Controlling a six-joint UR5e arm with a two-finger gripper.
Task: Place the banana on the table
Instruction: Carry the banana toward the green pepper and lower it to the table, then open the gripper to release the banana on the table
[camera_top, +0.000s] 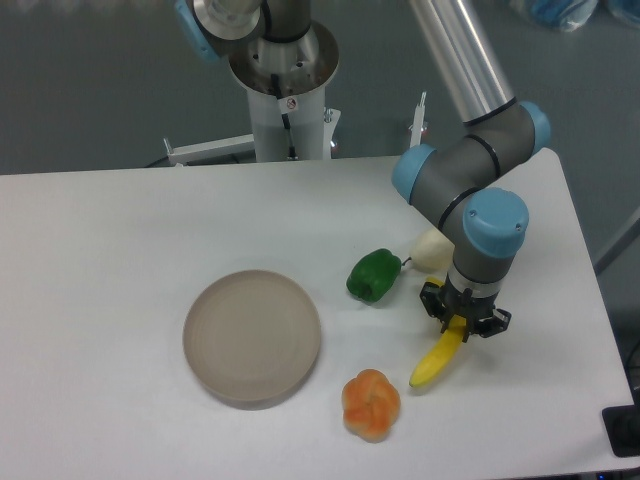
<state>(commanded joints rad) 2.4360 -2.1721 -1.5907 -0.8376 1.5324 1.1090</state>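
Pincer (463, 322) of the grey arm with blue joints points down over the right part of the large white matte tabletop (100, 260), and its black fingers are closed on the middle of the small curved bright yellow banana (436, 361). The banana hangs tilted, the held middle up and to the right, the free tip down and to the left. The free tip looks very near the tabletop surface, but I cannot tell if it touches it or not.

Just left of the banana tip, near the front edge, lies the orange lobed fruit like a small pumpkin (371, 404). It is close to the banana but apart from it. Behind the pincer, partly hidden by the arm, is the pale cream rounded object (430, 247). Beside it, to the left, lies the glossy green pepper (373, 275); a thin dark stem reaches between these two.

The round beige-grey plate (252, 337) sits left of the centre, well apart from the banana, with nothing on it. At the far edge of the tabletop stands the white and metal base column of the robot (283, 80).
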